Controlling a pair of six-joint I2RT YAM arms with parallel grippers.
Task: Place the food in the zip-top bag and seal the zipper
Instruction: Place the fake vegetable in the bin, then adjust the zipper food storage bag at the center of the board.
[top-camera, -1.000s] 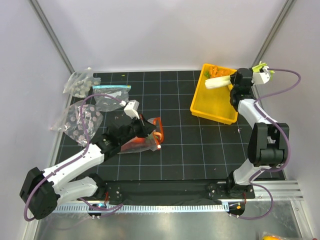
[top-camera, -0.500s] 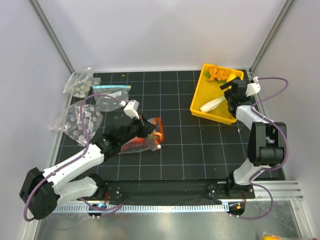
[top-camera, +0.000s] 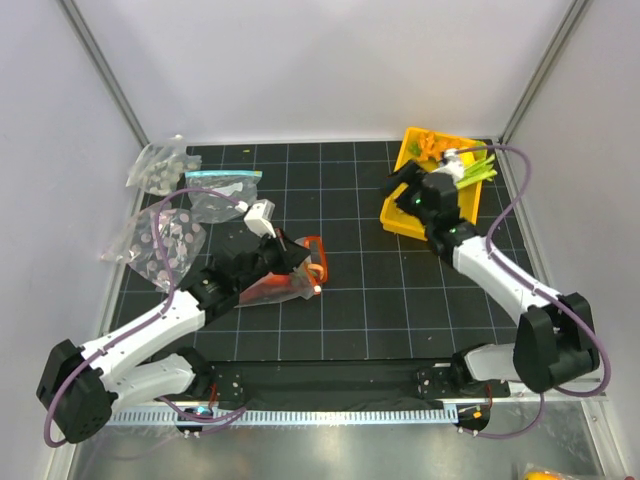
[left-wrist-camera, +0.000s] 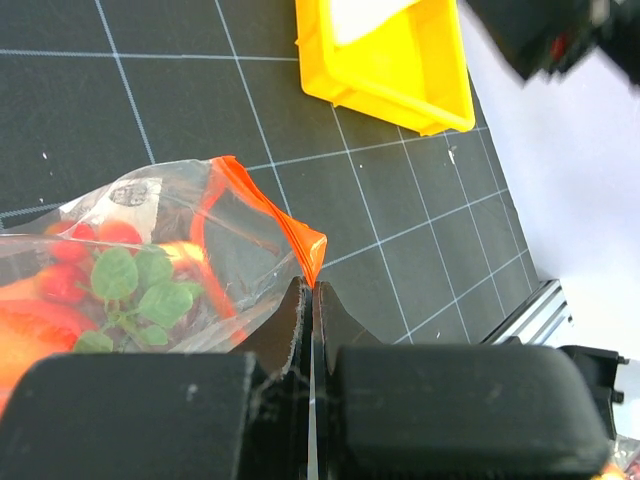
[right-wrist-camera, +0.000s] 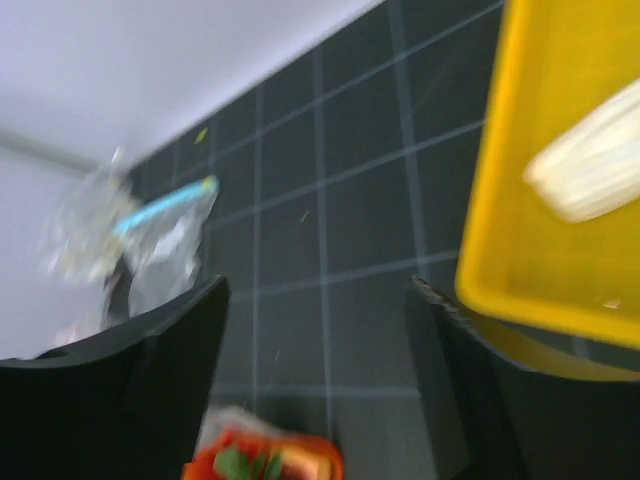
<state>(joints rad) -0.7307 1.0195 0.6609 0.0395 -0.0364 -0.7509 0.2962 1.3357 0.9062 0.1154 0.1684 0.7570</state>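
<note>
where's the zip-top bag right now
In the top view the zip-top bag lies left of centre, its zipper pinched by the left gripper, left of the yellow bin.

The zip-top bag (left-wrist-camera: 170, 215) is thin clear plastic, crinkled and glossy with bright glints, edged by a smooth orange-red plastic zipper (left-wrist-camera: 262, 205), and the food (left-wrist-camera: 118, 275) inside looks like smooth moulded plastic in red and green. The left end effector (left-wrist-camera: 308, 292) has matt black fingers (left-wrist-camera: 280, 325) of finely grained plastic, scuffed pale at the edges. The tabletop (top-camera: 400, 290) is a matt black mat ruled with thin pale lines, the bin (left-wrist-camera: 400, 75) on it smooth shiny yellow plastic, the sheet (top-camera: 350, 450) along its near edge dull brushed metal.
</note>
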